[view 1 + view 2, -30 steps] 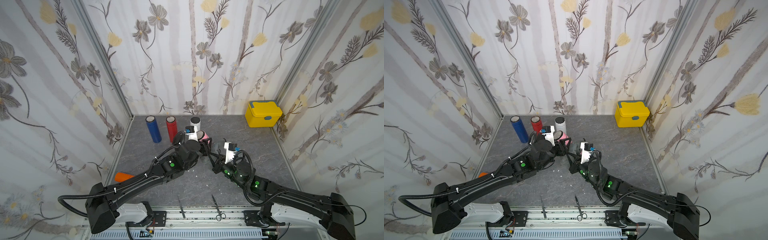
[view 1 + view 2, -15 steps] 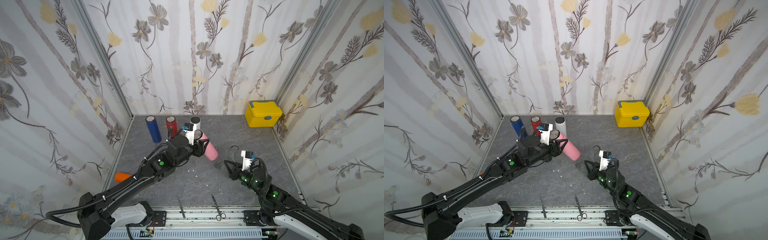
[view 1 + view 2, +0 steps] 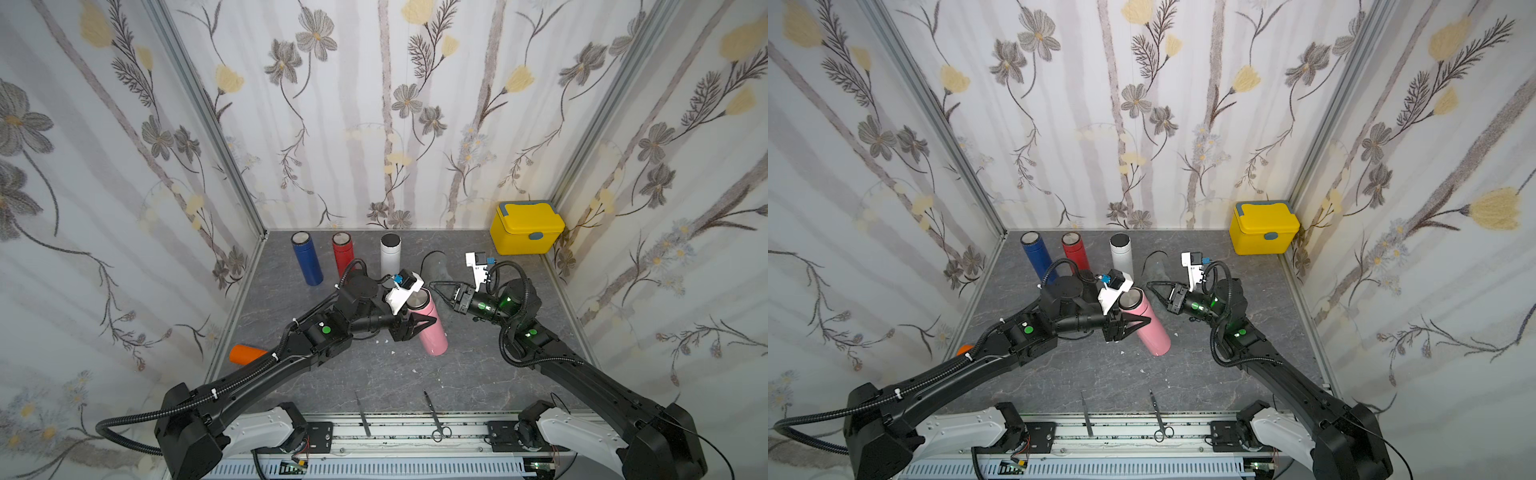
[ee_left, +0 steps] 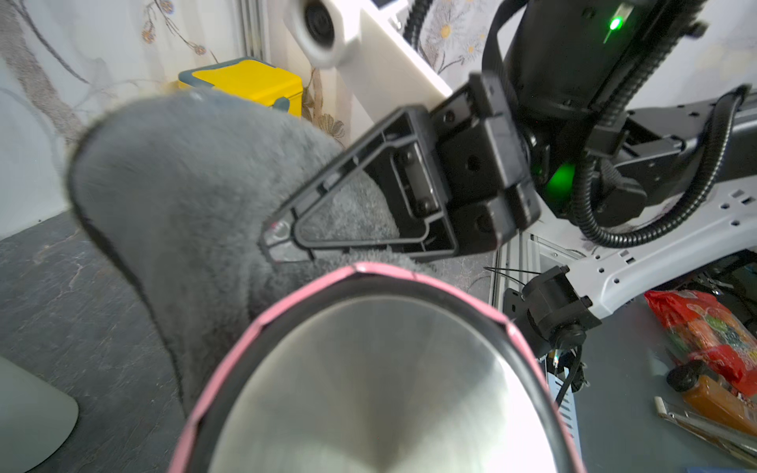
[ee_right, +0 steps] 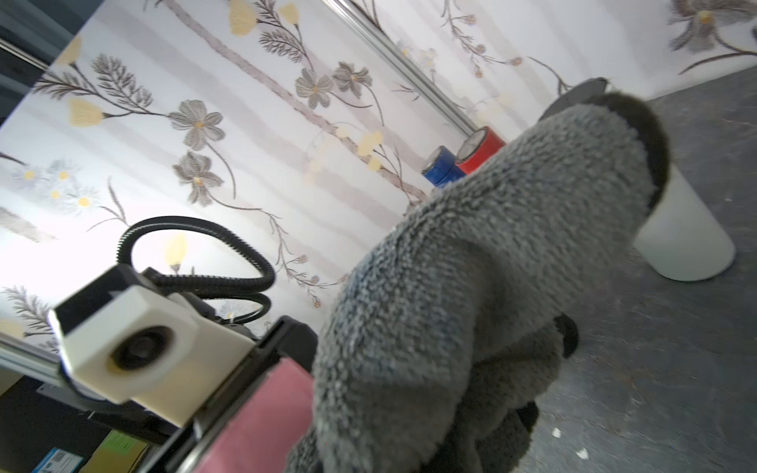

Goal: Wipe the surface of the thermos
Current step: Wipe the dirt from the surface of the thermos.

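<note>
Top views both show the pink thermos point(image 3: 432, 336) near the middle of the grey counter point(image 3: 374, 374), tilted with its steel cap toward the back. The left tool point(image 3: 430, 322) is clamped around its body. Just beside the cap, the right tool point(image 3: 432, 284) is closed on a grey cloth point(image 3: 435, 264). A blue bottle point(image 3: 1037, 257), a red bottle point(image 3: 1077, 255) and a white bottle point(image 3: 1122, 254) stand along the back; a yellow box point(image 3: 1262, 232) sits in the back right corner.

Left wrist view: the thermos point(image 4: 368, 389) fills the foreground cap-first, and the cloth point(image 4: 176, 184) hangs just behind it, pinched by the right tool point(image 4: 282, 241).

Right wrist view: the cloth point(image 5: 471, 286) covers most of the frame, with the thermos point(image 5: 262, 417) beside it and the white bottle point(image 5: 688, 241) beyond.
</note>
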Controlling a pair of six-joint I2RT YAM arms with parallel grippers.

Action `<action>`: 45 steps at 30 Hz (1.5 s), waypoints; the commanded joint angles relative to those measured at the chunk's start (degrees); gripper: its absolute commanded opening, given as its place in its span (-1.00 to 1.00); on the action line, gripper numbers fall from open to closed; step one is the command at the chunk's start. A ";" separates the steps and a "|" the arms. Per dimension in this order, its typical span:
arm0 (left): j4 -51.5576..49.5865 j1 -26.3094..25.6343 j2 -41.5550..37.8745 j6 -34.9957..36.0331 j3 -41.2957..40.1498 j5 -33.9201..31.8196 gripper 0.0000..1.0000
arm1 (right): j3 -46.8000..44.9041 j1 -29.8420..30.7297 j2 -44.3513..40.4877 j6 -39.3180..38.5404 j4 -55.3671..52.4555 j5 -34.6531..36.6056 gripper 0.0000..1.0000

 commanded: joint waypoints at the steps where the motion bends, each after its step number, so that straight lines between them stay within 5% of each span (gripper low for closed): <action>1: 5.68 -0.07 1.43 1.58 -0.33 -0.97 -1.00 | 0.07 2.43 0.24 2.07 5.14 -5.07 -1.00; 14: 10.38 0.06 3.61 0.92 -0.34 -7.17 -1.00 | -20.87 5.71 -10.79 -5.75 -10.82 12.00 -1.00; 26: 14.14 -0.03 7.96 -5.83 0.04 -14.12 -1.00 | -5.06 6.20 -11.13 -11.88 -9.02 11.12 -1.00; 32: 20.15 0.01 6.92 -10.43 -1.43 -19.11 -1.00 | -11.89 7.57 -7.47 -10.91 -7.01 10.54 -1.00; 37: 20.19 -0.11 7.16 -15.26 0.27 -25.45 -1.00 | -18.97 8.49 -9.80 -10.57 -9.93 16.84 -1.00; 45: 13.02 -3.70 12.04 -25.27 6.90 -31.73 -1.00 | -9.72 10.75 -13.73 -15.67 -10.21 21.99 -1.00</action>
